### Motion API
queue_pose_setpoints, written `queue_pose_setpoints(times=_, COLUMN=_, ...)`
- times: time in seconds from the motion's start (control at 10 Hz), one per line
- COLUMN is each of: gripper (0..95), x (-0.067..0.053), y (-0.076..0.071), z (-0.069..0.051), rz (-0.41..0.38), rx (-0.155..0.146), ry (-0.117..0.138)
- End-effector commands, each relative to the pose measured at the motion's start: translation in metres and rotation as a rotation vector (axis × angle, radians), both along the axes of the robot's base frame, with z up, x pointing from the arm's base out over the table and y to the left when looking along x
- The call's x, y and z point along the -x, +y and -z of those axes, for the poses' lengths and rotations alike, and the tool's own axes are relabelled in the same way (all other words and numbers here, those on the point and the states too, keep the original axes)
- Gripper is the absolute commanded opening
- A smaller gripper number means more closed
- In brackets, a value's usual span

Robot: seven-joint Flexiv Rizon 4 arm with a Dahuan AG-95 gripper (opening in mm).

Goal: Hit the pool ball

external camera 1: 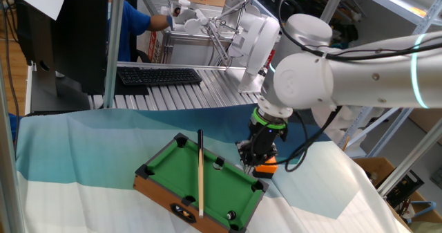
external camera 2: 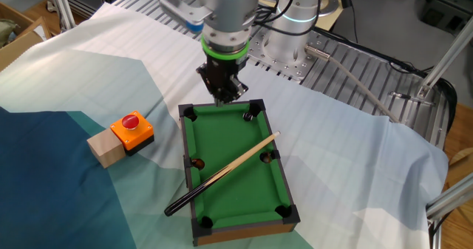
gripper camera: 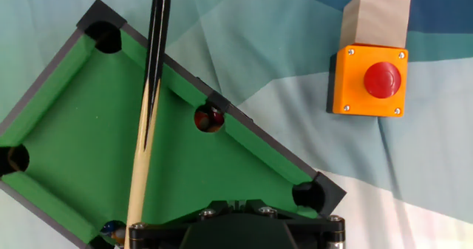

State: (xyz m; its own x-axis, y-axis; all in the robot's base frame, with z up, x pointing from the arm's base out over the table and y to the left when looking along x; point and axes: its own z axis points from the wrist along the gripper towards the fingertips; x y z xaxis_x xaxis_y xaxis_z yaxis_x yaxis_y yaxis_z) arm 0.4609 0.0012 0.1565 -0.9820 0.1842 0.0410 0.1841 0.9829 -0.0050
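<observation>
The pool ball [external camera 2: 249, 117] is a tiny dark ball with a pale glint. It lies on the green felt by the far right corner pocket, and also shows in one fixed view [external camera 1: 231, 216]. My gripper [external camera 2: 224, 99] hangs over the middle of the table's far short wall, a little left of the ball, with its jaws together and nothing between them. It shows beside the table's right corner in one fixed view [external camera 1: 252, 164]. In the hand view only the gripper's black body [gripper camera: 229, 203] shows at the bottom edge, and the ball's corner is out of the picture.
The small green pool table [external camera 2: 229, 175] has a wooden cue stick [external camera 2: 222, 174] lying diagonally across it. A brownish ball [gripper camera: 209, 118] sits in the side pocket nearest the orange button box [gripper camera: 368, 80]. A dark glinting spot [gripper camera: 112, 230] shows in the opposite side pocket by the cue.
</observation>
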Motion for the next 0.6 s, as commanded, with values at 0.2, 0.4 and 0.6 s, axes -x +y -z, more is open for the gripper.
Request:
queue_pose_setpoints(times=0.2, gripper=0.0, x=-0.002, y=0.008, z=-0.003, rz=0.036, rx=-0.032, ry=0.000)
queue_pose_setpoints(times=0.4, gripper=0.0, x=-0.006, y=0.018, z=-0.003, rz=0.069, rx=-0.030, ry=-0.006)
queue_pose_setpoints(times=0.6, gripper=0.0, x=-0.017, y=0.034, z=-0.001, rz=0.116, rx=-0.028, ry=-0.010)
